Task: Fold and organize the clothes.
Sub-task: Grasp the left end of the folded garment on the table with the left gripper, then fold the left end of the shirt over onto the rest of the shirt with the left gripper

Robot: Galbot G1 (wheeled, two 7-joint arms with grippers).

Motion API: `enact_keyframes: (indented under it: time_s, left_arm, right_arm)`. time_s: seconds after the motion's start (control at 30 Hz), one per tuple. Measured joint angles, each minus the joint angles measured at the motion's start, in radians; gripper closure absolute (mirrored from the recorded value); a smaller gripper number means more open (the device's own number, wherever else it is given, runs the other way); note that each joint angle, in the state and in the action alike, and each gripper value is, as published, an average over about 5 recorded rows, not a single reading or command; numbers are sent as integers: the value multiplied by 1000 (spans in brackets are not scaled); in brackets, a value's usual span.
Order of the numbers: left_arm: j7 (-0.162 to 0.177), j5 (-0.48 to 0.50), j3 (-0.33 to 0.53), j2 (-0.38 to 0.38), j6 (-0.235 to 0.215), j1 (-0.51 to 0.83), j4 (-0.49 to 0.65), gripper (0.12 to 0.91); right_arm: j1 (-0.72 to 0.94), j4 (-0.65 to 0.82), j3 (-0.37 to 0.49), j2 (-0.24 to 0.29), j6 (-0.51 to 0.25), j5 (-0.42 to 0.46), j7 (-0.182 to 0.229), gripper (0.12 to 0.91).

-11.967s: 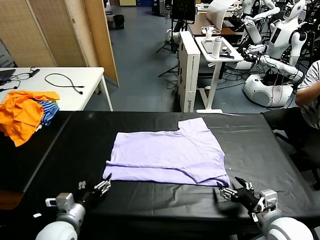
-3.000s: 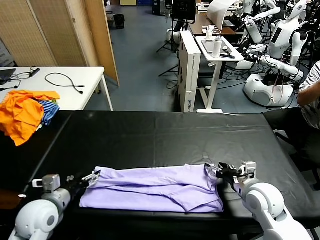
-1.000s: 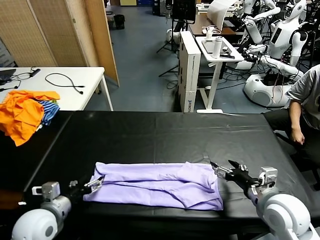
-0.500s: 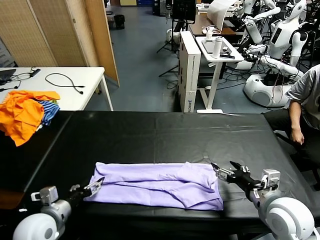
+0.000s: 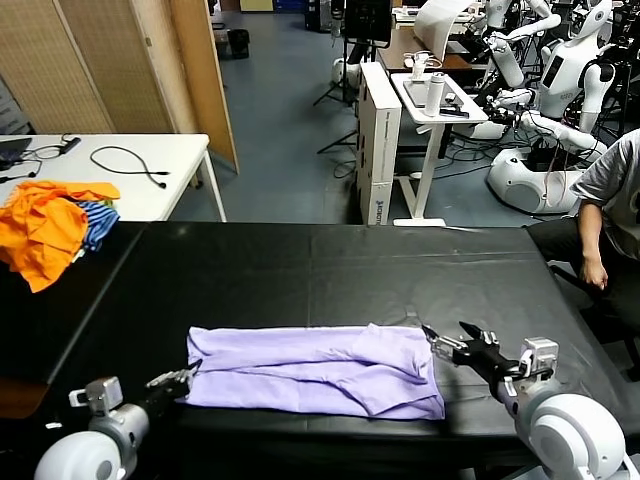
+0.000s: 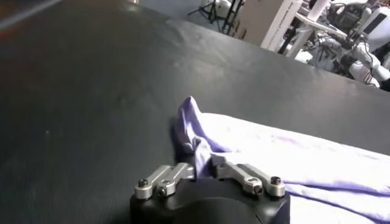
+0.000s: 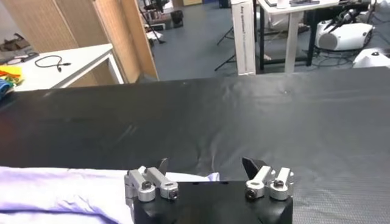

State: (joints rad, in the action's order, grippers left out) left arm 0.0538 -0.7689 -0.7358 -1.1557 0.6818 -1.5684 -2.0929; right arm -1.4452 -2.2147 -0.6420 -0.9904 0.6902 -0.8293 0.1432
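pale lavender thin-fabric t-shirt (image 5: 315,367) lies folded into long band across near part of black-covered bench (image 5: 330,270). left pincer (image 5: 183,378) pressed together on shirt's left end, fabric bunched between fingers (image 6: 198,159). right pincer (image 5: 452,341) spread, just beside shirt's right end, nothing gripped. orange garments (image 5: 45,225) heaped far left.

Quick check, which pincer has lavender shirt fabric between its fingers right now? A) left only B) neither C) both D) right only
A: the left pincer is shut on the T-shirt edge, while the right pincer is open with bare table between its fingers.
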Motion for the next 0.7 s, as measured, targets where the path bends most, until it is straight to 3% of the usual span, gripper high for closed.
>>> enact_keyframes:
  time_s: [0.23, 0.47, 0.57, 0.7]
  left_arm:
    - [-31, 161, -42, 47, -54, -22, -13, 843]
    - [-44, 309, -189, 186, -127, -83, 7, 843]
    - [-39, 322, -246, 232, -136, -104, 2, 843]
    - [-20, 289, -258, 229, -113, -103, -44, 843]
  right_arm:
    - [-4, 3, -6, -10, -8, -1, 1, 118]
    - [-16, -7, 5, -32, -39, 1, -8, 118]
    - [-31, -17, -2, -37, -76, 9, -34, 118]
    - [-62, -28, -16, -39, -137, 42, -70, 118]
